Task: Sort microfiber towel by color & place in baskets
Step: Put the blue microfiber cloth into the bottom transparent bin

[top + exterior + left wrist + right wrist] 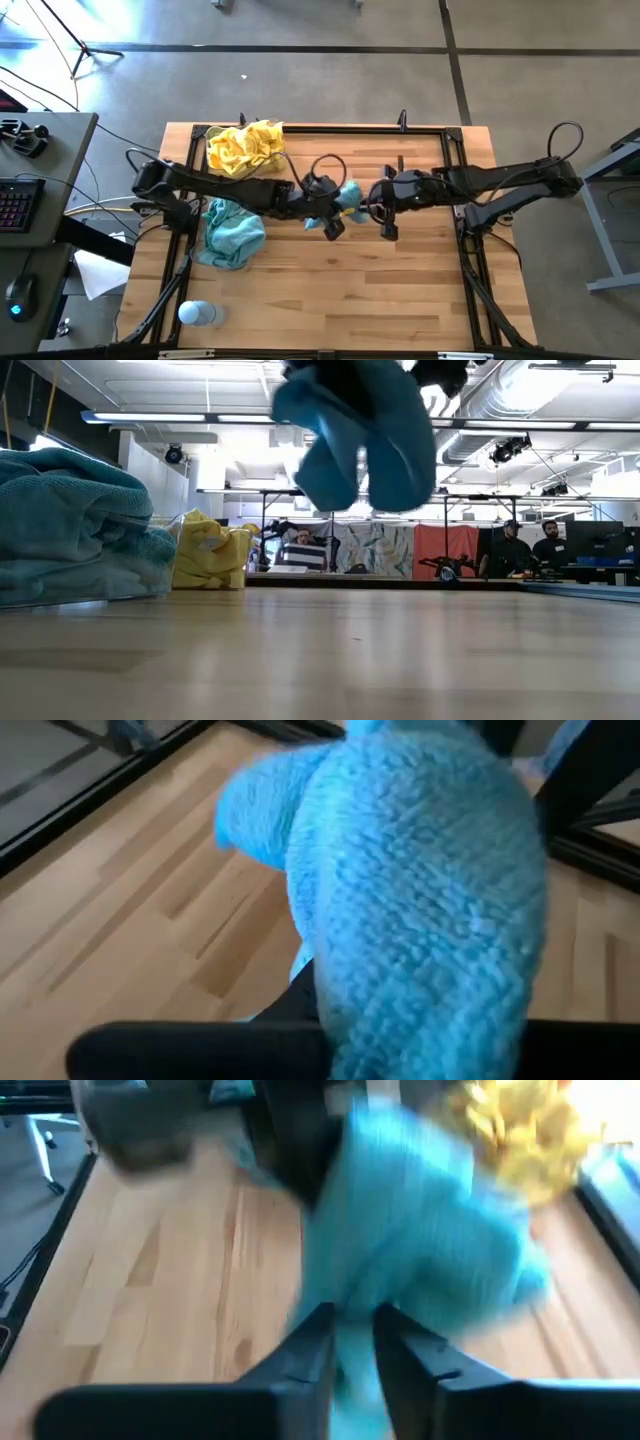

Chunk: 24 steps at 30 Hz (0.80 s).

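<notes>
A: Where is the teal towel [349,196] seen?

B: It is held above the middle of the worktop [350,290], between both arms. The left end effector [333,226] is clamped on it. The right end effector [352,1342] has the cloth between slightly parted fingers.

A: And the baskets?

B: The teal pile [231,232] and the yellow pile [245,147] are seen at the left, teal nearer the bottle [197,313].

Lab, exposed ducts [520,390], workbenches [590,575], keyboard [18,203]

I count: two arms [230,188], two towel heaps — yellow heap [245,147], teal heap [231,232]; one teal towel [349,197] aloft; one bottle [197,314].
</notes>
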Tool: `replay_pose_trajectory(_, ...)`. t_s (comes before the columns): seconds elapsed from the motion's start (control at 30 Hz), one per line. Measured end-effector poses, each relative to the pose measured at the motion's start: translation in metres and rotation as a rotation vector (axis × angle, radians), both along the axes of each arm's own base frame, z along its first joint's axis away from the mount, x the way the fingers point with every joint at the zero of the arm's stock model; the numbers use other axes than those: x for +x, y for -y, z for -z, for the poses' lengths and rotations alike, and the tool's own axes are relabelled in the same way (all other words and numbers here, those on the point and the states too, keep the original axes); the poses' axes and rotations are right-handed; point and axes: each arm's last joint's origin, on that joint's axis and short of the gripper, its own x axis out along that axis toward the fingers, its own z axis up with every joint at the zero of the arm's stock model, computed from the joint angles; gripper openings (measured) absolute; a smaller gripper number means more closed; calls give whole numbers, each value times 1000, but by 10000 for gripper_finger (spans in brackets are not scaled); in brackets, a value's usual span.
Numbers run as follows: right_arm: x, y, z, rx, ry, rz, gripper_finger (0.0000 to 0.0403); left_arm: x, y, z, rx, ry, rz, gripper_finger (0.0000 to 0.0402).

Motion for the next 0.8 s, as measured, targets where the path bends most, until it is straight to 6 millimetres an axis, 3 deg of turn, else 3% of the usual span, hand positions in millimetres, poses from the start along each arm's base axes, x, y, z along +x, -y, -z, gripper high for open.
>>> replay_pose_trajectory(0.13,-3,5,5,19,-65,39,123,-29,-6,-20,-37,-92,-63,6)
replay_pose_trajectory(0.23,-6,5,8,11,-107,45,157,-65,-11,-40,-67,-191,-157,5)
replay_pose_trajectory(0.33,-6,5,9,9,-114,45,178,-107,-16,-57,-118,-294,-268,3)
replay_pose_trajectory(0.5,-6,6,9,3,-112,53,188,-165,-20,-67,-212,-514,-421,2)
replay_pose_trajectory(0.67,-6,6,9,-13,-109,73,188,-175,-24,-61,-232,-551,-409,1)
replay_pose_trajectory(0.8,-6,7,9,-28,-104,90,188,-177,-33,-37,-231,-667,-494,1)
